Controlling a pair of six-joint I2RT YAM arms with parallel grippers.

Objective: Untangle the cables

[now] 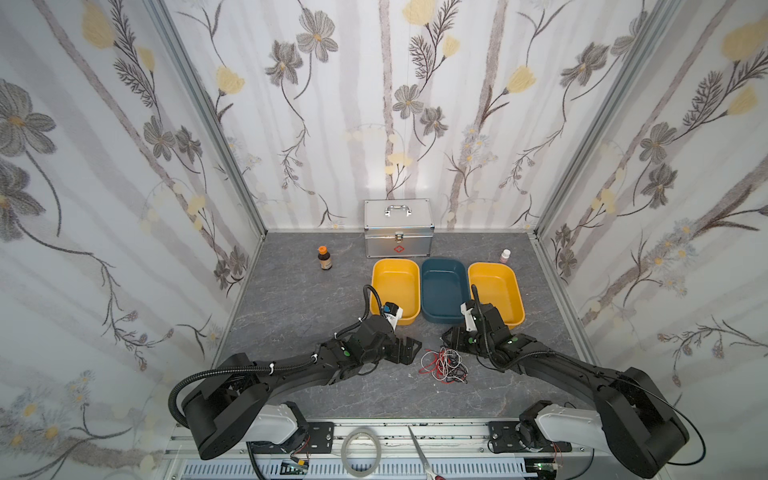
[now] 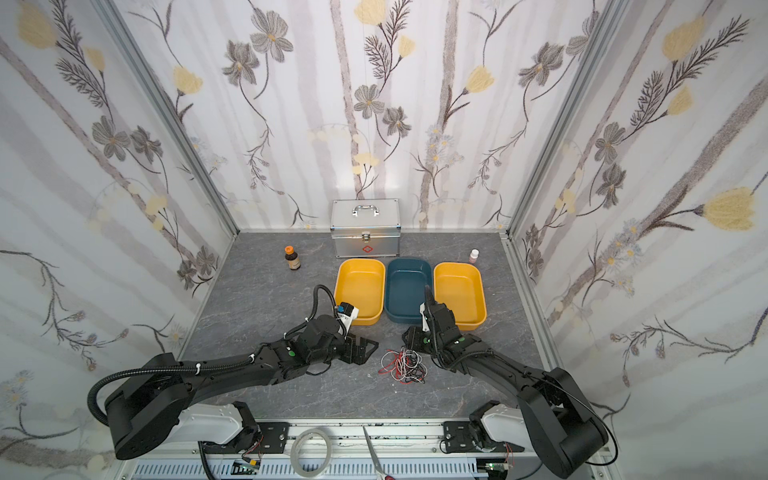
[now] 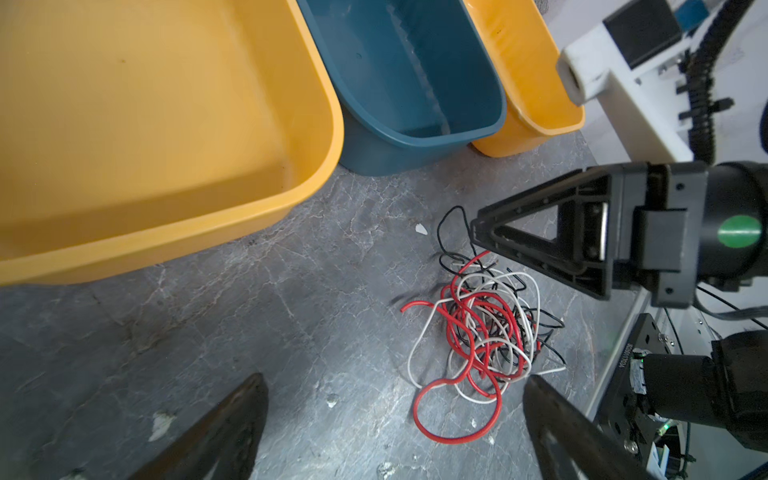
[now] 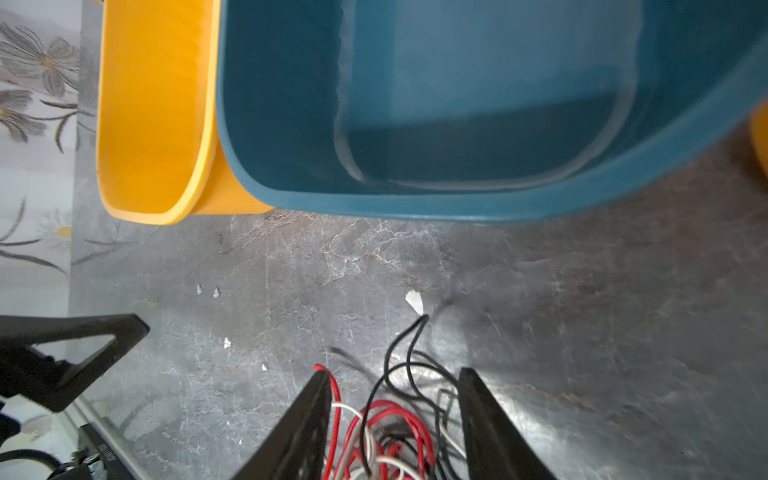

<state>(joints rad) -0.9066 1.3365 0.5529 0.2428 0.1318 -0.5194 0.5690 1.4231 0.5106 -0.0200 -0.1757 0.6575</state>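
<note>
**A:** Why are both your arms drawn in over the middle of the grey table?

**B:** The cables lie there in one knot. It sits on the table just in front of the blue tub, with a yellow tub beside that one. The tubs look empty, and I judge they're waiting for the separated strands.

**A:** And your left gripper?

**B:** You have its jaws spread wide and holding nothing, beside the knot. It seems placed to take a second strand once the first is pulled.

**A:** The right gripper?

**B:** You've set it over the far edge of the knot. Its jaws are partway apart with red, white and black strands running between them, and nothing looks pinched yet.

**A:** Why that edge?

**B:** The loose ends are there. The black cable pokes out toward the blue tub and the red cable trails sideways. A free end is probably your easiest start.
</note>
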